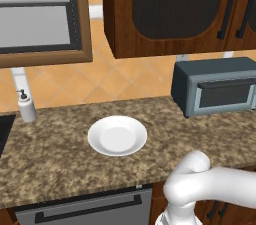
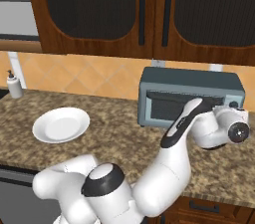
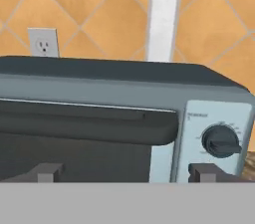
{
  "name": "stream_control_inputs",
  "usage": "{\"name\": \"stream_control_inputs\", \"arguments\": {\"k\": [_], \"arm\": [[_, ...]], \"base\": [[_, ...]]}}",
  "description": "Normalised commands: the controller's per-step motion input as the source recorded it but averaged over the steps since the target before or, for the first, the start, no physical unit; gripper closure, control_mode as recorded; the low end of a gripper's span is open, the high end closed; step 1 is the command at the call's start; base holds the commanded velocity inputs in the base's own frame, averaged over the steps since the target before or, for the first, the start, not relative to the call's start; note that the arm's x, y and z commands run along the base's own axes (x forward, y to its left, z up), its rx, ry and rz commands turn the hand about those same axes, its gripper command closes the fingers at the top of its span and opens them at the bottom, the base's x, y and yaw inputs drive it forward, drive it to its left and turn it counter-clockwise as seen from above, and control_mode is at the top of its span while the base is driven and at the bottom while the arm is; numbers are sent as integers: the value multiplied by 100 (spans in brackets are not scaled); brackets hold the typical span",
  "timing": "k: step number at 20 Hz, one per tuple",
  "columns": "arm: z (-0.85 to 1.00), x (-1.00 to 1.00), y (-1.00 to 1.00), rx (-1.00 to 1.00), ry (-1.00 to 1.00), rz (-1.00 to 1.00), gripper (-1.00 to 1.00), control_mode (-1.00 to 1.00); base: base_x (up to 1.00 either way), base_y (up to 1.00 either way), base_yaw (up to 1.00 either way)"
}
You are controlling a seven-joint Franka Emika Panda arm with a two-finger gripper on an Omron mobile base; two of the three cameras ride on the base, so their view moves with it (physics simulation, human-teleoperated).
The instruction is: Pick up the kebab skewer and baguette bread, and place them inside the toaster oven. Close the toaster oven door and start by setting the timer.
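The dark blue-grey toaster oven (image 1: 215,86) (image 2: 191,84) (image 3: 99,76) stands at the back of the counter, and its door (image 1: 225,96) (image 2: 162,106) (image 3: 74,153) is up and closed. In the hand view the door's bar handle (image 3: 89,123) runs across the picture, with the timer knob (image 3: 219,141) on the pale panel to its right. My gripper (image 3: 127,172) is open right in front of the door, one fingertip (image 3: 47,170) before the glass and the other below the knob. The kebab skewer and the baguette bread are out of view.
An empty white plate (image 1: 117,135) (image 2: 61,124) lies on the speckled counter left of the oven. A soap dispenser (image 1: 26,105) (image 2: 14,86) stands at the far left by the wall. Wall cabinets hang above the oven. A wall outlet (image 3: 42,42) is behind it.
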Motion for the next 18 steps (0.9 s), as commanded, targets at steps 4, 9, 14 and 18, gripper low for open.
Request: {"name": "stream_control_inputs", "arguments": {"k": [4, 9, 14, 18], "arm": [[-28, -52, -61, 5, 0, 1, -100, -100], [-25, 8, -34, 7, -12, 3, -100, -100], [0, 37, -29, 12, -19, 1, -100, -100], [1, 26, -8, 7, -8, 0, -100, -100]], "base": [[0, 0, 0], [0, 0, 0], [0, 0, 0], [0, 0, 0]]}}
